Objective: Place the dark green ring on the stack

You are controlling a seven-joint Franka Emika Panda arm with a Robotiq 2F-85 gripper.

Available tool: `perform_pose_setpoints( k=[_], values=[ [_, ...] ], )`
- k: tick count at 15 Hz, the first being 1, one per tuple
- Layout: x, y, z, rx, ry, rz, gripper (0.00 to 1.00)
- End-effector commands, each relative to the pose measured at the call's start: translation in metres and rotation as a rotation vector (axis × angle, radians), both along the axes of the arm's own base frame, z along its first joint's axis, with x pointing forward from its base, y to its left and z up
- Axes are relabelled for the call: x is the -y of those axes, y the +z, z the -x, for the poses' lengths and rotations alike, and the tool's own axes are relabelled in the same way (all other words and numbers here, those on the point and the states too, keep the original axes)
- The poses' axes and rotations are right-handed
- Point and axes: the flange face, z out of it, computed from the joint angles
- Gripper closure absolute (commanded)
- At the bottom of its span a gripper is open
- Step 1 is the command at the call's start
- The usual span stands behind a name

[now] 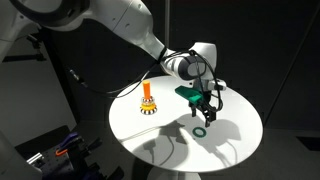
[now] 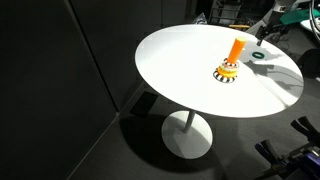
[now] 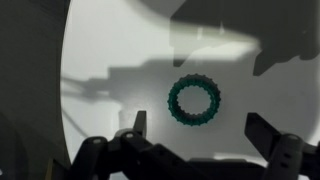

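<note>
The dark green ring (image 1: 200,130) lies flat on the round white table (image 1: 170,140); it also shows in an exterior view (image 2: 260,57) and in the wrist view (image 3: 194,101). The stack (image 1: 148,101), an orange peg on a striped base with orange and yellow rings, stands upright near the table's middle and shows in both exterior views (image 2: 230,62). My gripper (image 1: 207,111) hovers just above the ring, open and empty. In the wrist view its fingers (image 3: 200,132) spread wide, with the ring lying a little beyond them.
The table edge (image 2: 160,85) drops off to a dark floor. A pedestal base (image 2: 187,135) stands beneath. Dark equipment and cables (image 1: 60,150) sit beside the table.
</note>
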Motion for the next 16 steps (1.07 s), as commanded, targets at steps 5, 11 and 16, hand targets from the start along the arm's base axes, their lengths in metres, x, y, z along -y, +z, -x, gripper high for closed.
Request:
perform_pose_setpoints(
  k=[5,11,16],
  values=[
    [0.013,-0.023,-0.01,-0.025,0.015,-0.061,0.0],
    [0.011,-0.037,-0.012,-0.01,0.054,-0.075,0.0],
    [0.01,-0.049,-0.012,-0.002,0.071,-0.062,0.0]
  ],
)
